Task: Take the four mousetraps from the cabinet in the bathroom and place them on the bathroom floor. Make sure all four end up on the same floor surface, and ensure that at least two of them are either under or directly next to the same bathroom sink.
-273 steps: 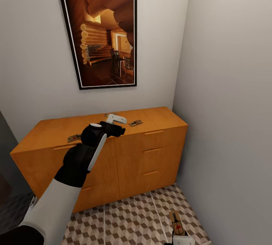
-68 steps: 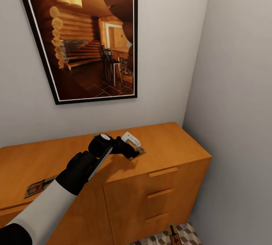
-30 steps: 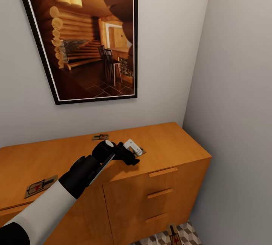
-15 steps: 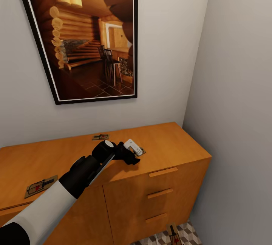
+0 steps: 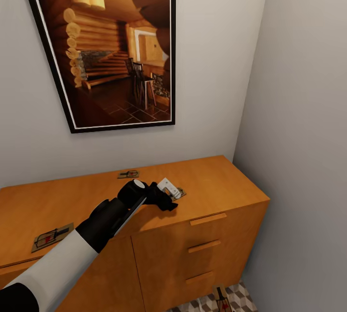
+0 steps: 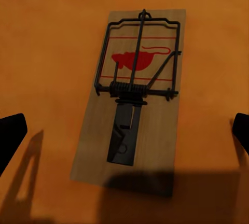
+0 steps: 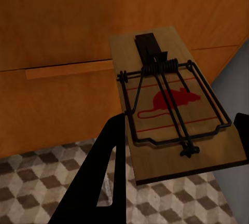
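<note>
On the orange-brown cabinet (image 5: 217, 182) top lie three mousetraps: one (image 5: 180, 191) under my left gripper (image 5: 169, 189), one (image 5: 128, 174) near the wall, one (image 5: 52, 236) at the left. In the left wrist view my left gripper (image 6: 126, 136) is open, its fingertips (image 6: 10, 141) straddling that mousetrap (image 6: 132, 94) lying flat. My right gripper (image 7: 179, 125) is shut on another mousetrap (image 7: 171, 105), held above the cube-patterned bathroom floor (image 7: 46, 182) in front of the cabinet drawers (image 7: 62, 27); this mousetrap (image 5: 222, 297) shows low in the head view. The sink is out of view.
A large framed picture (image 5: 111, 47) hangs on the wall above the cabinet. A grey side wall (image 5: 308, 134) closes the corner right of the cabinet. Drawer handles (image 5: 208, 218) stick out from the cabinet front.
The view has moved closer to the cabinet since the earliest frame. My left gripper has come down over the right-hand mousetrap; over the last second it has barely moved.
</note>
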Robot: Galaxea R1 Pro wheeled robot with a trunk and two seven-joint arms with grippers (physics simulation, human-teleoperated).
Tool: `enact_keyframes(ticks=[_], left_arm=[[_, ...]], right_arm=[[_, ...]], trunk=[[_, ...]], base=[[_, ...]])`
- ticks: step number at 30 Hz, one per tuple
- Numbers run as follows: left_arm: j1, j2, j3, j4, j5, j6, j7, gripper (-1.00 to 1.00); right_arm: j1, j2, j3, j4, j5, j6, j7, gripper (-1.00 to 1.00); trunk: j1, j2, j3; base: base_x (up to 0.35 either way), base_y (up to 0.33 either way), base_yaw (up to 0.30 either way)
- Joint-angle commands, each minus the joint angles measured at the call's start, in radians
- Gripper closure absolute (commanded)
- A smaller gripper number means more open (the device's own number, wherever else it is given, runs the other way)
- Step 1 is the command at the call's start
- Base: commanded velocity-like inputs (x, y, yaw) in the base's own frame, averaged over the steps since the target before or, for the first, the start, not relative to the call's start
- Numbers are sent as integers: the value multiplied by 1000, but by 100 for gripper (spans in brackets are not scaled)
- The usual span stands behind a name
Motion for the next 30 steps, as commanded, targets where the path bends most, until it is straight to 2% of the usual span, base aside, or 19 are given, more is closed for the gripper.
enact_keyframes(ticks=[1, 14, 21, 30], left_arm=[[0, 1, -2, 4, -4, 4, -3, -100], [0, -3, -2, 27, -4, 2, -3, -100], [0, -4, -2, 33, -3, -30, -3, -100], [0, -3, -2, 40, -4, -36, -3, -100]], right_arm=[[-1, 0, 2, 1, 8, 0, -10, 100], [-1, 0, 2, 1, 8, 0, -10, 100], [-1, 0, 2, 1, 8, 0, -10, 100], [-1, 0, 2, 1, 8, 0, -10, 100]], trunk=[[0, 0, -1], [0, 0, -1], [0, 0, -1], [0, 0, -1]], base=[[0, 0, 0], [0, 0, 0], [0, 0, 0], [0, 0, 0]])
